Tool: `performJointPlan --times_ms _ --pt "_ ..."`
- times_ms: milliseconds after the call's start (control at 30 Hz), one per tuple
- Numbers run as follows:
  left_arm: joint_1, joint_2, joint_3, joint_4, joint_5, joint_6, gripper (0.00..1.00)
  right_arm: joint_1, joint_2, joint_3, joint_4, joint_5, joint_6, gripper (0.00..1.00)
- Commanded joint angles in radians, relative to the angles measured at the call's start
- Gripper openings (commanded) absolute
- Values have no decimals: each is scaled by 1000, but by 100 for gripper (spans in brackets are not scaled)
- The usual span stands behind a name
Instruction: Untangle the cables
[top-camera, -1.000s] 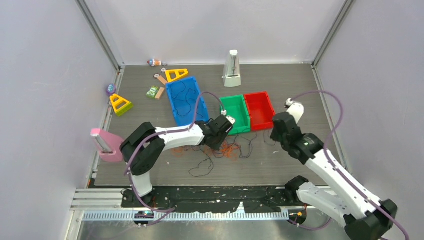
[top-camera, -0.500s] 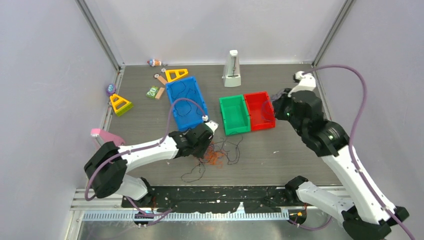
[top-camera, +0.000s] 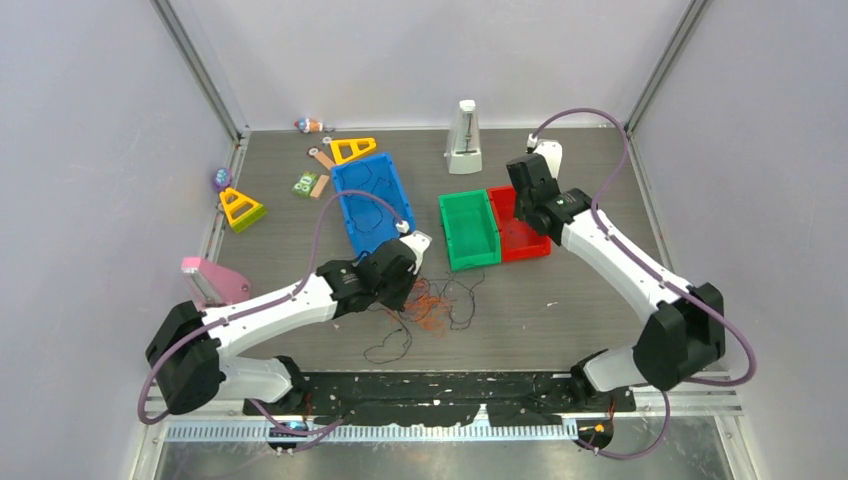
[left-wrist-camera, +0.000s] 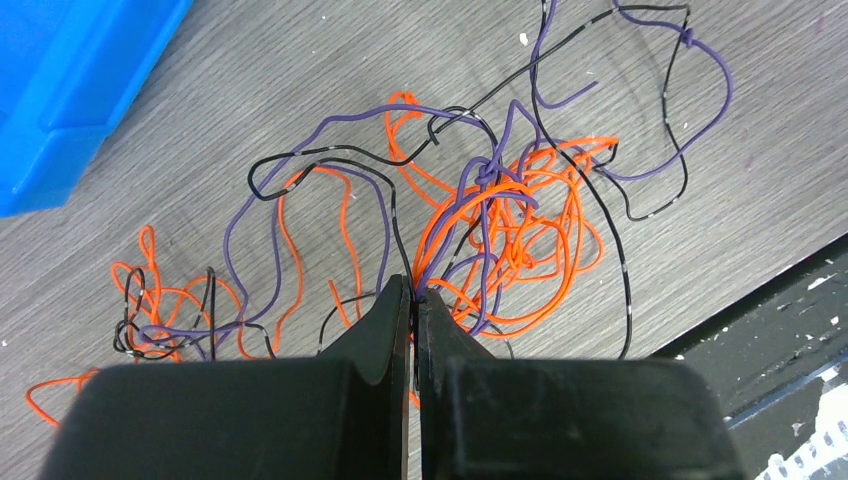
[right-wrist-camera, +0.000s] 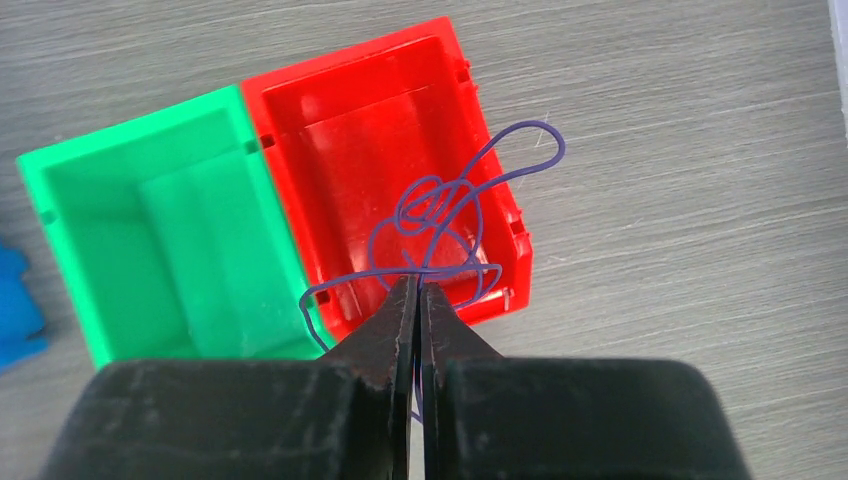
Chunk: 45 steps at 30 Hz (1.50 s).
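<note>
Since the earlier frame the right arm has moved from beside the red bin to above it, and the left arm has drawn back toward lower left. The right fingers (right-wrist-camera: 405, 300) are pinched shut on a purple cable (right-wrist-camera: 440, 215), whose coils hang over the red bin (right-wrist-camera: 340, 62). One loop reaches past the bin's right rim, so a release here may leave the cable draped over the wall or on the worktop (right-wrist-camera: 680, 120). The left fingers (left-wrist-camera: 400, 305) are closed at the near edge of the tangle of cables (left-wrist-camera: 500, 230), at the centre of the wrist view. Purple and orange strands both meet at the tips, and which is gripped cannot be told. Pulling several at once risks tightening the knot or dragging the whole heap.
</note>
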<state>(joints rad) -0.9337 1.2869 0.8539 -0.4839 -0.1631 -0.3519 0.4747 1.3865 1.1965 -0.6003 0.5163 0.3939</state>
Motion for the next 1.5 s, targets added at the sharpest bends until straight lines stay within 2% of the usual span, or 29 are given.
performJointPlan --times_ms 0,33,100,133,200,233,400,500,633,767,900,1100,1300,1400,1467 --pt "4 -49 44 -12 14 20 0 -48 74 26 123 26 -3 5" --pt "4 -52 46 -11 14 20 0 -64 112 37 137 2 -5 6" --pt "4 -55 47 -13 13 21 0 -77 169 63 142 -65 -10 24" --pt "4 -55 48 -13 13 21 0 -79 186 74 135 -77 -10 54" --pt "5 -58 53 -17 11 21 0 -82 209 91 123 -106 -10 78" --pt "6 -59 54 -17 10 21 0 -82 204 89 124 -121 -11 83" --pt "13 -76 54 -18 7 22 0 -82 99 40 131 -212 -54 83" --pt "24 -77 49 -12 13 28 0 -80 22 -54 150 -418 -94 81" --pt "33 -72 32 2 33 24 0 -60 -116 -209 171 -572 -116 81" --pt "35 -76 -5 42 57 3 0 -4 -243 -316 150 -611 -120 81" --pt "38 -71 -18 63 76 -2 0 83 -303 -382 156 -639 -87 80" --pt "62 -65 -32 92 131 -17 0 217 -339 -468 254 -645 -59 75" --pt "83 -83 -54 102 145 -31 0 236 -347 -531 347 -660 -34 73" --pt "90 -96 -69 107 141 -40 9 239 -349 -542 368 -660 -35 73" --pt "93 -114 -83 115 133 -45 21 241 -354 -551 383 -662 -42 73"
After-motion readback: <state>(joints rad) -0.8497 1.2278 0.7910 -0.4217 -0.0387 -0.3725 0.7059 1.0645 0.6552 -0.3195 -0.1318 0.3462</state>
